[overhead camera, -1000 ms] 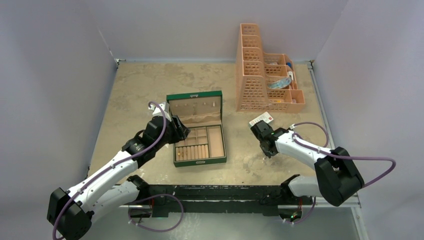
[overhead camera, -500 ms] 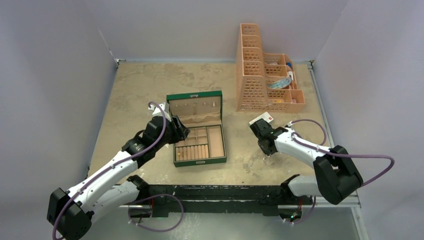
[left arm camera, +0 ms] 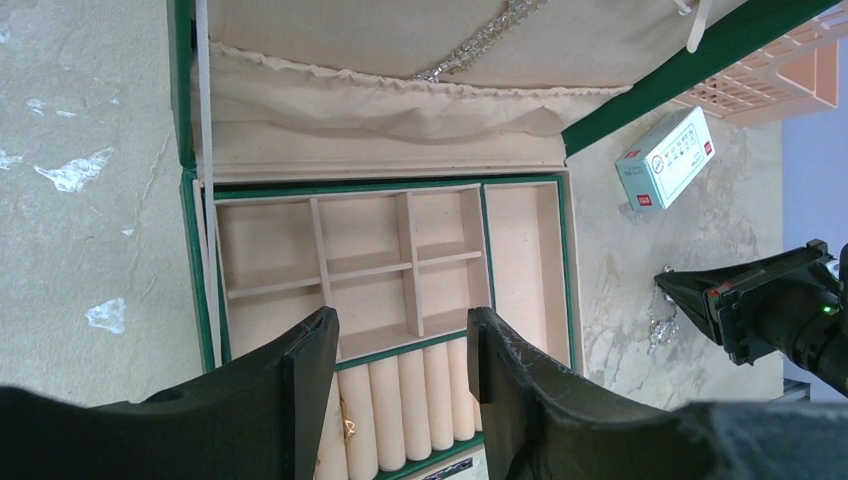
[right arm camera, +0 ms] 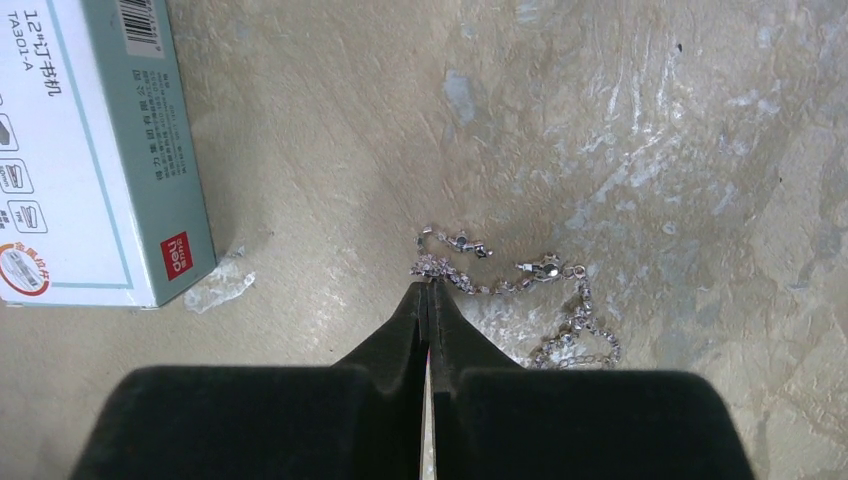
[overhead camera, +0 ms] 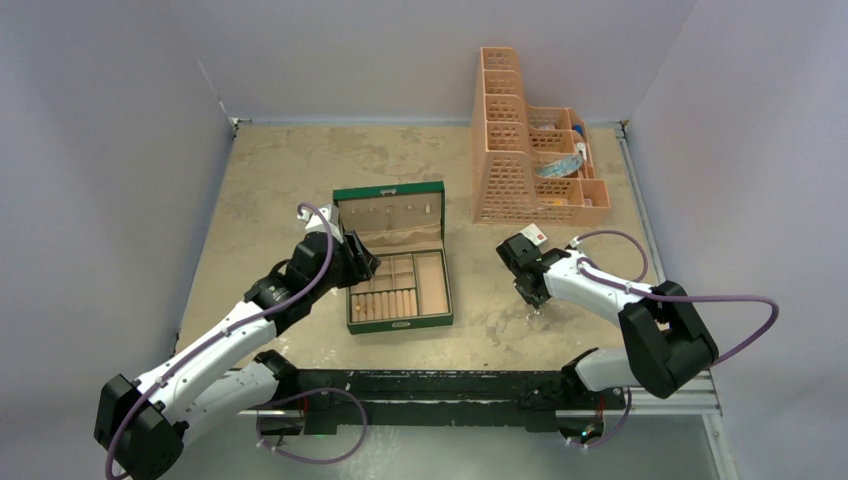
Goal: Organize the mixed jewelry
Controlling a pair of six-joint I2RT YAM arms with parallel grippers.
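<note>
1. Right gripper (right arm camera: pixel 430 292) has stayed low and snapped closed, well right of the green box (overhead camera: pixel 399 323). Its tips appear to pinch the near end of the silver chain (right arm camera: pixel 560 290), which lies on the table (right arm camera: pixel 650 130).
2. Left gripper (left arm camera: pixel 400 320) hangs part-open and empty over the box's ring rolls (left arm camera: pixel 415 400).
3. The chain looks ready to lift and carry to the box.

A small white card box (right arm camera: pixel 90 150) is seen lying flat on the mottled surface (overhead camera: pixel 290 170); an orange perforated rack (overhead camera: pixel 505 180) is stood behind.
</note>
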